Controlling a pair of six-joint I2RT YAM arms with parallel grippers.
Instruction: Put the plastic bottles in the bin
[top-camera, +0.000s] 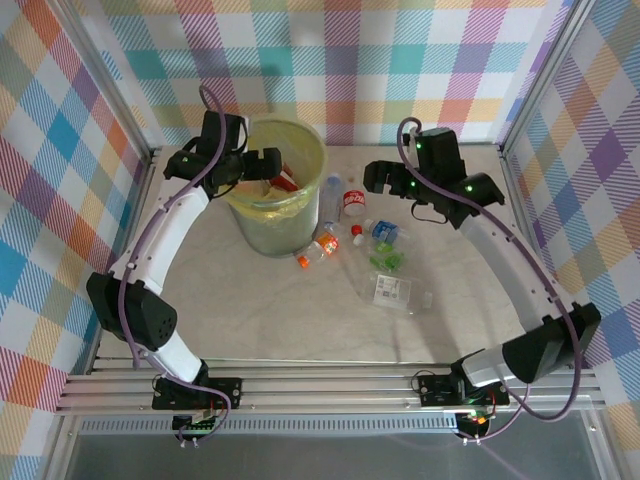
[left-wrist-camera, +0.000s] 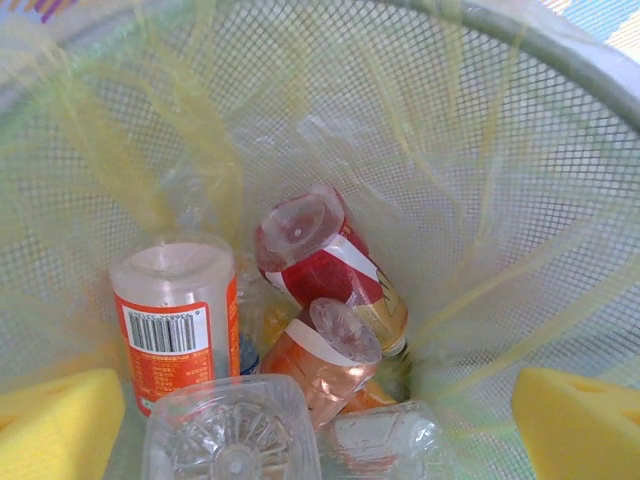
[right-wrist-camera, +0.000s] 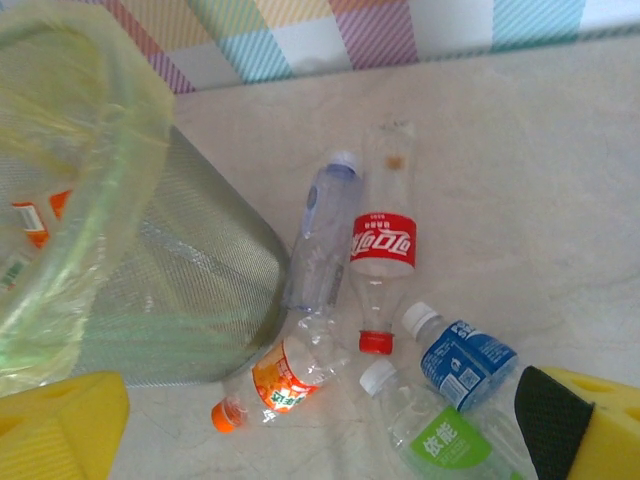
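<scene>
Your left gripper (top-camera: 258, 168) hung over the bin (top-camera: 280, 235), jaws spread wide, pads (left-wrist-camera: 60, 425) clear of the bottles (left-wrist-camera: 320, 265) piled inside. Your right gripper (top-camera: 385, 178), jaws also released, hovered above loose bottles (right-wrist-camera: 383, 240) on the table (top-camera: 270, 310) just beside the bin.

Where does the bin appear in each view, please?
Top external: the bin stands upper left of centre.
Left wrist: looking down inside, its mesh wall across the top and sides.
Right wrist: along the left side.
Shared landmark: its yellow bag liner.
</scene>
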